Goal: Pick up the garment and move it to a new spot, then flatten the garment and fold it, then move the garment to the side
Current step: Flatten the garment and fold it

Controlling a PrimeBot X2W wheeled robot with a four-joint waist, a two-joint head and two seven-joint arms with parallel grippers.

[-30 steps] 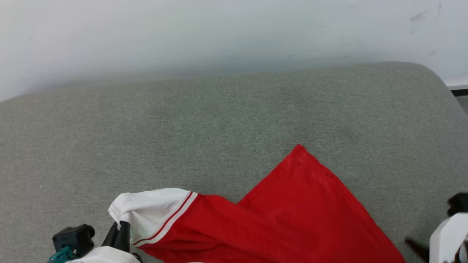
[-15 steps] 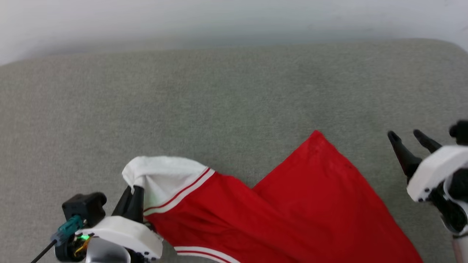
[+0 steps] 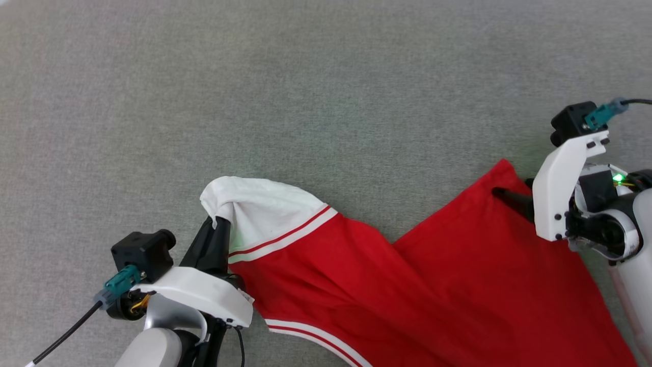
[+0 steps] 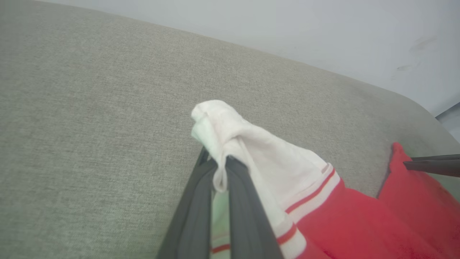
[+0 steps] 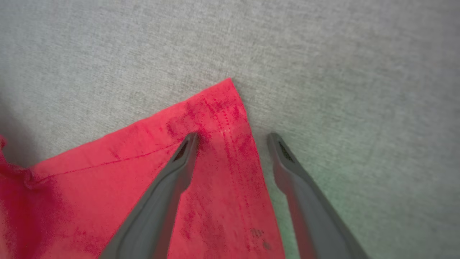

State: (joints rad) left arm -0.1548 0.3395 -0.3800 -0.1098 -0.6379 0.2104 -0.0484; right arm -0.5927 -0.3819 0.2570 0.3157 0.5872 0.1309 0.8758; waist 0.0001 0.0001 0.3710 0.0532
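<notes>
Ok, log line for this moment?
left hand: shut on garment, white end | right hand: open, straddling red corner | surface: grey cushion

The left gripper (image 4: 218, 165) pinches the garment (image 4: 273, 162) by its white end, over grey upholstery (image 4: 90, 108).

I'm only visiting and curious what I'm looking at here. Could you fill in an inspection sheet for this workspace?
Surface: grey-green woven fabric cushion.
Job's things: red sports jersey with white sleeve and red-and-white striped trim, lying rumpled, not flattened.
Clutter: nothing seen.
Pincers: left pincer shut on the white sleeve; right pincer open, straddling the jersey's red corner.
Cables: black cable with teal plug at left wrist; another at right wrist.
Surroundings: pale wall behind the cushion.
</notes>
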